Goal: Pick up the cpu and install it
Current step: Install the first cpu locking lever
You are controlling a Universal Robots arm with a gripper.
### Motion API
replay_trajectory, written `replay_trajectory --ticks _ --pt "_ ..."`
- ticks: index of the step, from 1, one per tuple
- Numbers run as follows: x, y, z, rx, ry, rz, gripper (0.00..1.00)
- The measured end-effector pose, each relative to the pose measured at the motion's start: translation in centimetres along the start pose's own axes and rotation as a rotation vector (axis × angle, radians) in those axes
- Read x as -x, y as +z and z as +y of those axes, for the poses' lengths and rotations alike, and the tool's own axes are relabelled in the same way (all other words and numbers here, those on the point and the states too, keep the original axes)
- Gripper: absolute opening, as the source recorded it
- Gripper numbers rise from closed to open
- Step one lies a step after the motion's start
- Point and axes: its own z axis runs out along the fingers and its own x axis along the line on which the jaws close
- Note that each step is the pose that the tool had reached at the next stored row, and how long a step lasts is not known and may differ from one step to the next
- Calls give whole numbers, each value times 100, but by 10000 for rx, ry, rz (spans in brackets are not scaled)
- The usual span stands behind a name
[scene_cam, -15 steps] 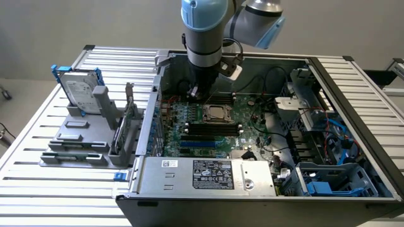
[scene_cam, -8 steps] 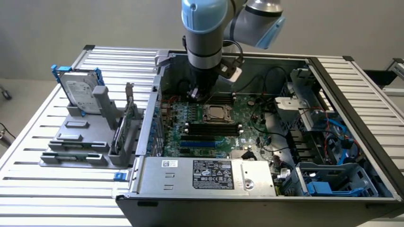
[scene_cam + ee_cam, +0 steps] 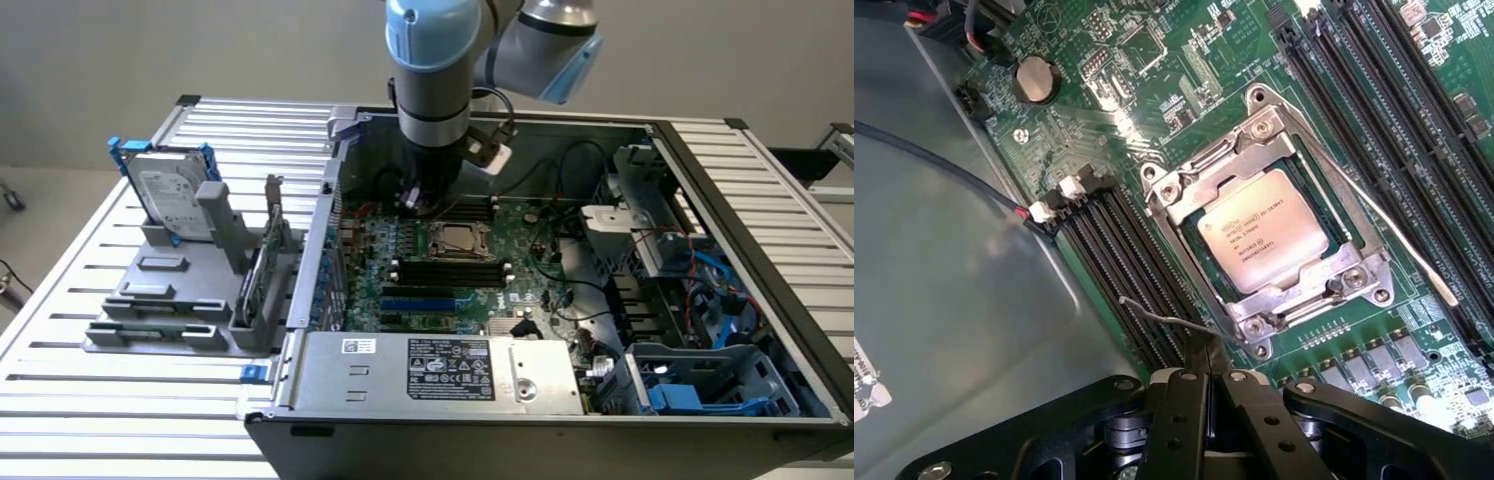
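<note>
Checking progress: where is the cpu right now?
The cpu sits in the metal-framed socket on the motherboard, between two banks of black memory slots, near the middle of the open computer case in the exterior view.

An open computer case [image 3: 534, 450] is set on a slatted table [image 3: 120, 400]; a hard drive [image 3: 171, 190] is held upright in a grey fixture [image 3: 160, 300] beside it; a green motherboard [image 3: 400, 240] and a power supply [image 3: 387, 375] are housed inside.
</note>
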Motion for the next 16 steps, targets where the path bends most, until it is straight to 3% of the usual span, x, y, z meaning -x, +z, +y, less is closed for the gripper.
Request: replay_trajectory --ticks 16 --pt "-71 99 103 141 149 -122 11"
